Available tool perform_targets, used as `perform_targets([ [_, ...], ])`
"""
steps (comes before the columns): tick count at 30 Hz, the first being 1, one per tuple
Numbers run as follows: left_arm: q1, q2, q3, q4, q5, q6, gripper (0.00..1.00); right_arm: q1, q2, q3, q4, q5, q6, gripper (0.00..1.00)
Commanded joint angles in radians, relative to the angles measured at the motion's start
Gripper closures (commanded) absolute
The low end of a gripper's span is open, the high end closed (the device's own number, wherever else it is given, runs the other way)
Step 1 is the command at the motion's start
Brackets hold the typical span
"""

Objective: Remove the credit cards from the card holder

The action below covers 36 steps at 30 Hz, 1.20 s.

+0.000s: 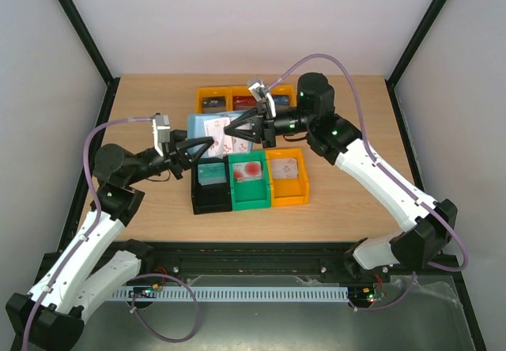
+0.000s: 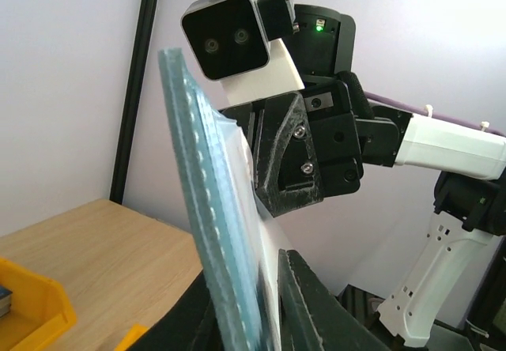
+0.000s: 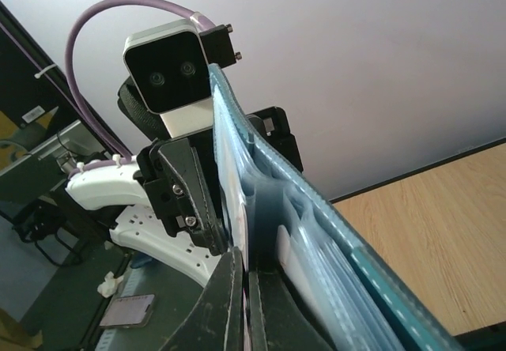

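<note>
My left arm (image 1: 79,248) and right arm (image 1: 387,179): white shells, black joints, green LEDs (image 2: 318,27). Purple cables (image 3: 134,3) feed black-faced silver wrist cameras (image 2: 229,31). Silver screws (image 2: 299,132) on black mounts.

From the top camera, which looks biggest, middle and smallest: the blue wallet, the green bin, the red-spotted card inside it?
Biggest: green bin and blue wallet look alike; the wallet is lifted nearer the camera, so unsure.
Smallest: red-spotted card.

No text, label or number is legible on anything.

Wooden tabletop (image 1: 158,209): black bin (image 1: 210,189), green bin (image 1: 250,181), orange bin (image 1: 288,179) touching in row; further orange bins (image 1: 212,98) at back.
</note>
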Motion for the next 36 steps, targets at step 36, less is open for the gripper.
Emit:
perform_targets([
  [36, 0.087, -0.031, -0.054, -0.077, -0.267, -0.107, 0.97, -0.190, -0.064, 0.047, -0.202, 0.097, -0.031, 0.98],
])
